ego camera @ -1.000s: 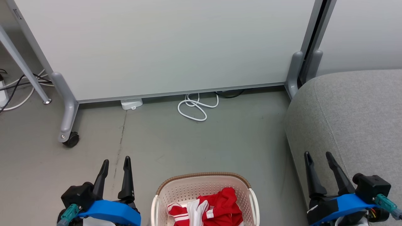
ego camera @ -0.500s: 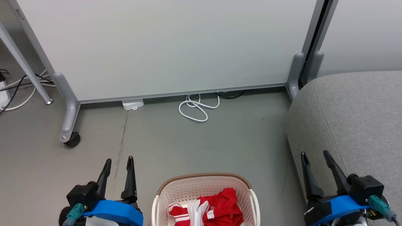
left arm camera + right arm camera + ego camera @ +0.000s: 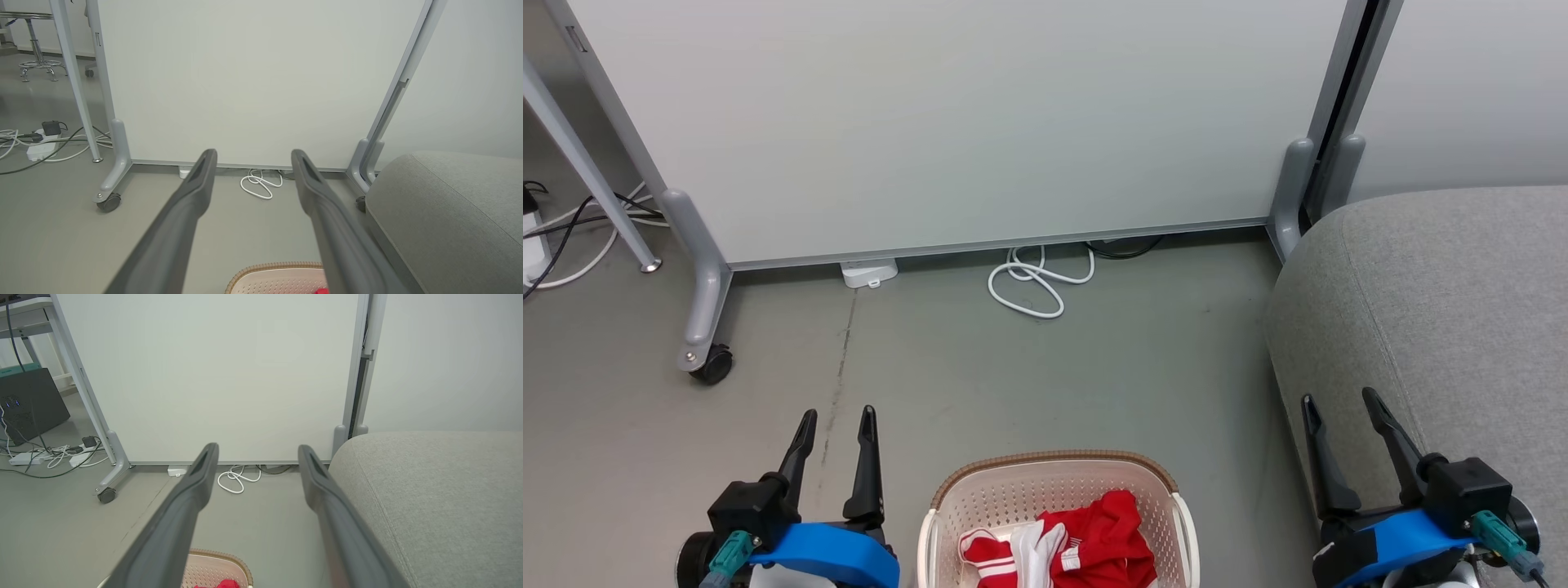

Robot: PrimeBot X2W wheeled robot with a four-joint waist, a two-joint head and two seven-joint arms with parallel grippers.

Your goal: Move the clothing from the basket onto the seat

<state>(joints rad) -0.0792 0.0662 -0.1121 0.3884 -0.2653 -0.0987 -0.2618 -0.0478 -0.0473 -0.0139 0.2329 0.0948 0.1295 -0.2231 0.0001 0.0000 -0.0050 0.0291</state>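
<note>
Red clothing [image 3: 1062, 549] lies heaped in the basket [image 3: 1054, 459], low between both arms.
Left gripper [image 3: 838, 411] and right gripper [image 3: 1338, 395] hang spread and empty; bare floor [image 3: 1094, 376] separates the basket's rim from the seat [image 3: 1462, 310] edge on the right.

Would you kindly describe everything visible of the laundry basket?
The basket is cream plastic with perforated walls, a brown woven-look rim and white side handles. It stands upright on the grey floor, apart from the couch to the right, its near part out of frame. Crumpled red and white clothing lies inside.
</note>
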